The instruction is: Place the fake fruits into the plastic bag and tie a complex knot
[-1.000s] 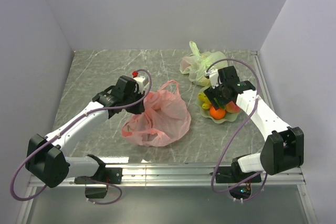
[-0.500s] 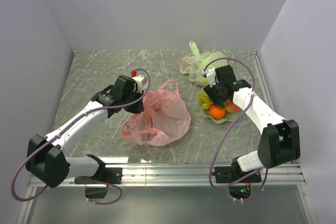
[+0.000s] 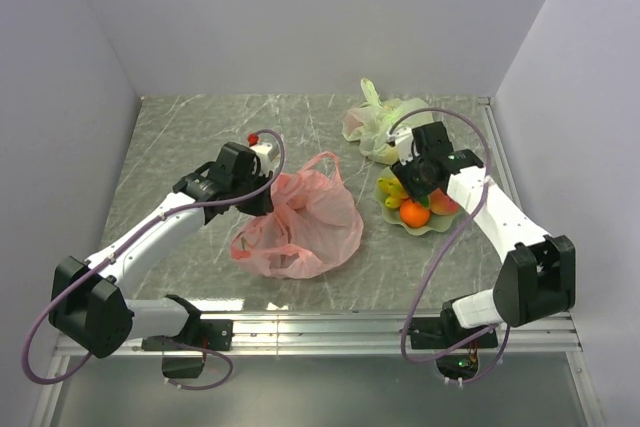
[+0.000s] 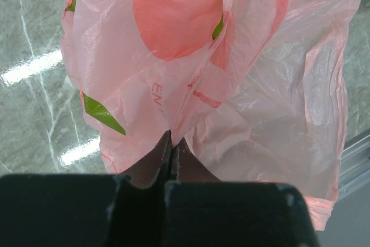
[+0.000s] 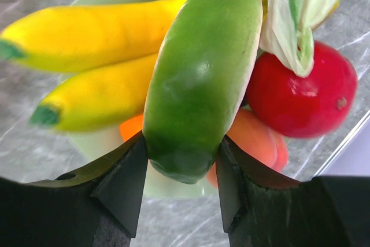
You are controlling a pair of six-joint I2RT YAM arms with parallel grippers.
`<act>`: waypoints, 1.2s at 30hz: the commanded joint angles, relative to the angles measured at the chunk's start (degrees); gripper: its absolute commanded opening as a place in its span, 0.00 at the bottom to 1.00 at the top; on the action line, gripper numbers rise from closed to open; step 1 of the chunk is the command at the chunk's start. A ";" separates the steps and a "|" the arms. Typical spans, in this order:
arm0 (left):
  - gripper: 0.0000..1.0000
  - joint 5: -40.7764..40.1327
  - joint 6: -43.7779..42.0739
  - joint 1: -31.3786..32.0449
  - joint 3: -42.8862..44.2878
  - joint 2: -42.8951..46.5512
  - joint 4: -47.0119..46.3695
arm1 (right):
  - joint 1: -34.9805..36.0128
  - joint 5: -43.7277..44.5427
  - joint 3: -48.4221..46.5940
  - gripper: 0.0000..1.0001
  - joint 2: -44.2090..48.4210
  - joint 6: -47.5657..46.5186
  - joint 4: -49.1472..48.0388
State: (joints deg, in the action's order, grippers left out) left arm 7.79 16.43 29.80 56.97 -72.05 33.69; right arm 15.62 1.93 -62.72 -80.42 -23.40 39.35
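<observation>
The pink plastic bag [image 3: 310, 222] lies crumpled on the table's middle. My left gripper [image 3: 262, 197] is shut on a fold at its left edge; in the left wrist view the closed jaws [image 4: 171, 140] pinch the pink film [image 4: 248, 114]. My right gripper [image 3: 408, 192] is over the fruit plate [image 3: 432, 228]. In the right wrist view its jaws [image 5: 182, 166] press both sides of the long green piece [image 5: 202, 79]. Two yellow bananas [image 5: 87, 33], a small red fruit [image 5: 300, 91] and a peach-like one [image 5: 257, 143] lie beside it. The orange [image 3: 414, 214] shows on the plate.
A pale green knotted plastic bag [image 3: 385, 127] lies behind the plate at the back right; the pale strip over the fruits is a corn husk. The side walls stand close to the table's left and right edges.
My right gripper has shifted slightly over the plate, first left and then back. The left arm and the pink bag have barely moved.
</observation>
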 commanded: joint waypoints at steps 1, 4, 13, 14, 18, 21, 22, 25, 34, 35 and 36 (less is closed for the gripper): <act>0.01 1.35 1.15 -0.62 0.60 0.60 -0.82 | 0.20 -2.98 -6.18 0.31 4.30 2.30 3.70; 0.01 2.22 1.24 -1.32 0.95 0.42 -0.47 | 0.20 -4.74 -9.70 0.25 5.45 3.27 6.34; 0.00 14.87 2.38 -6.15 1.30 0.16 -0.91 | 0.20 -24.84 -21.21 0.21 11.51 3.62 18.47; 0.01 16.28 2.30 -6.42 1.21 -0.02 -1.17 | 0.55 -31.14 -21.91 0.21 11.34 3.27 19.87; 0.01 21.03 2.38 -7.39 1.48 -0.37 -1.70 | 5.11 -37.00 -21.76 0.19 10.37 1.78 24.36; 0.00 23.49 2.65 -7.65 1.56 -0.28 -1.79 | 11.44 -36.92 -18.07 0.19 10.46 1.78 23.32; 0.01 24.02 2.73 -7.91 1.57 -0.28 -1.79 | 12.93 -36.74 -17.18 0.19 9.85 2.12 22.96; 0.01 27.00 2.82 -8.71 1.74 -0.72 -1.96 | 18.47 -35.42 -14.98 0.17 7.40 4.05 20.07; 0.00 34.56 2.38 -10.29 1.13 -2.48 -2.93 | 22.96 -33.40 -21.21 0.13 -9.11 11.07 14.71; 0.00 35.09 2.64 -10.46 0.95 -2.57 -3.10 | 23.23 -31.92 -21.74 0.13 -10.18 12.40 13.57; 0.00 35.71 2.73 -10.81 0.95 -3.00 -3.28 | 23.49 -31.04 -21.83 0.13 -10.98 14.06 9.99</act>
State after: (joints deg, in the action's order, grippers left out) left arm 38.46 19.00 19.73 56.97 -74.37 33.12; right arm 38.15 -31.33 -80.97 -90.32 -14.46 56.34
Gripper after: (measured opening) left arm 0.013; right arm 0.531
